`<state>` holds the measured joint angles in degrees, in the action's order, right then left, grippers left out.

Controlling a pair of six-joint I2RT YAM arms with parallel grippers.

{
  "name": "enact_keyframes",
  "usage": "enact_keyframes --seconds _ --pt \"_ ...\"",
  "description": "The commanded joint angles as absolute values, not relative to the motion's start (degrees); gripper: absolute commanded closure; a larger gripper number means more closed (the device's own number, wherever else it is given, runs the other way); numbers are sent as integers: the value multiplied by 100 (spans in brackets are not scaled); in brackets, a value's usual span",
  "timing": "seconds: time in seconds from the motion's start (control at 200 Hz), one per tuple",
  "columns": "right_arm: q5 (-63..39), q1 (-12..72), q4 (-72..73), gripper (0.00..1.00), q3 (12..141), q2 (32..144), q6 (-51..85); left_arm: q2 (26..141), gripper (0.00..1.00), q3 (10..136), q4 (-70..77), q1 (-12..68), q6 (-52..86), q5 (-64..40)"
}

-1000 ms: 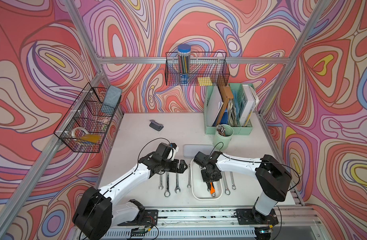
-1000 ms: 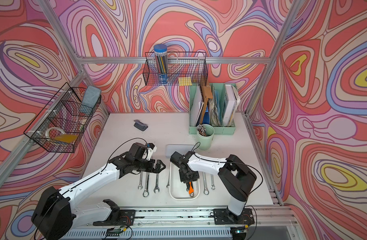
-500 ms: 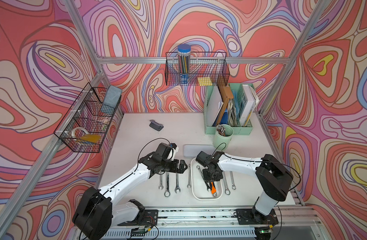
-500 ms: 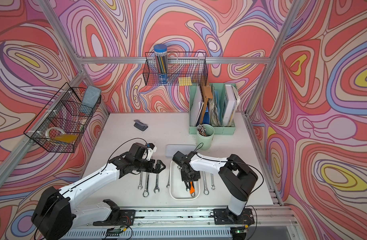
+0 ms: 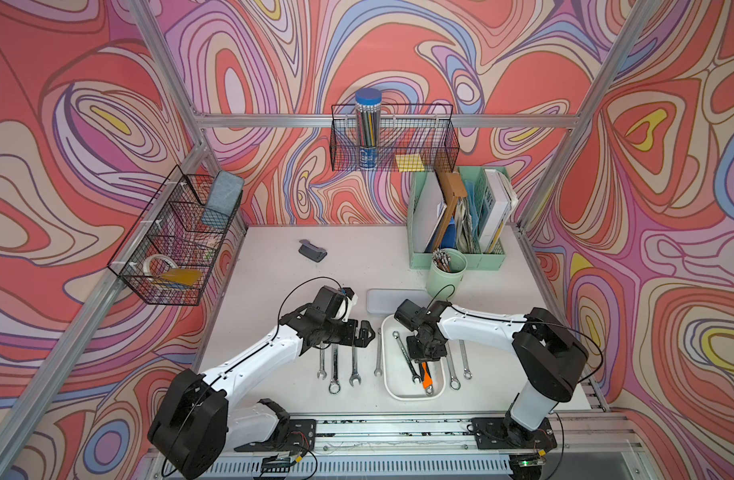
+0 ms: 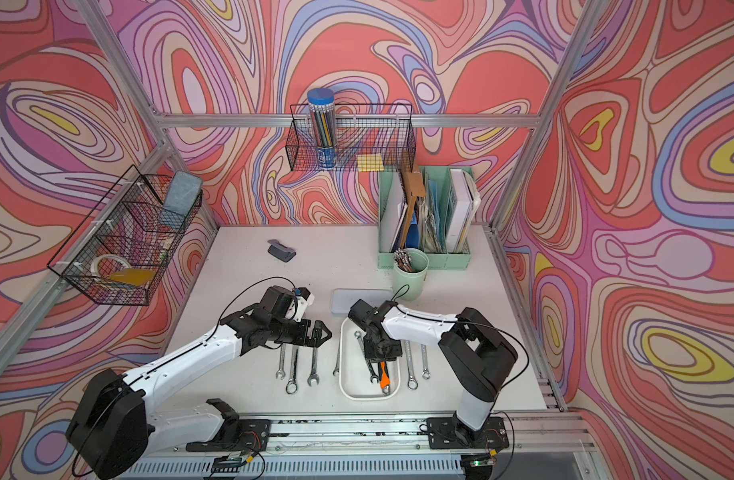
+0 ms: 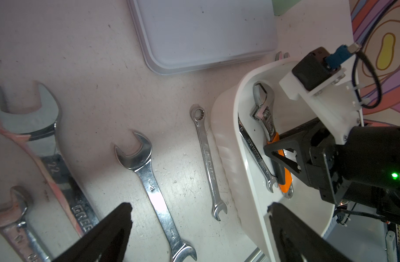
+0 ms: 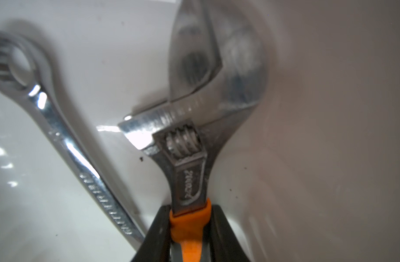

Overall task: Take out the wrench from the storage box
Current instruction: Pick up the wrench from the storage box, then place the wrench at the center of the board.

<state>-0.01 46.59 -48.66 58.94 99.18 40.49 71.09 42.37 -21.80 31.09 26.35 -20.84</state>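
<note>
The right gripper point(image 8: 189, 219) is closing in from a looser stance, now clamping the orange-handled wrench point(image 8: 187, 174), which is lying inside the storage box point(image 5: 385, 365). Letting go looks next. The left gripper point(image 7: 199, 206) is hovering spread wide over the counter point(image 5: 274, 266).

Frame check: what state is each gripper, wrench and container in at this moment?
storage box: open-topped, holding two wrenches.
adjustable wrench: in the box, orange handle clamped by the right gripper.
combination wrench: loose on the box floor.
right gripper: shut on the adjustable wrench.
table wrenches: six, flat outside the box.
left gripper: open, empty, over the table wrenches.
grey-blue case: flat on the table.
</note>
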Motion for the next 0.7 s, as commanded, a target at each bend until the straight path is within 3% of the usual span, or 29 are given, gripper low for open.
enact_keyframes --seconds 0.0,0.18,0.696 --pt "394 4682 -4863 82 5820 10185 4061 7181 1 4289 -2215 3085 2546 -2127" --pt "401 4713 -4813 90 5956 9744 4117 7148 1 4280 -2214 3086 2564 -2119" --pt "1210 4438 -6625 93 6988 8377 3634 7033 1 4320 -2302 3087 2556 -2117"
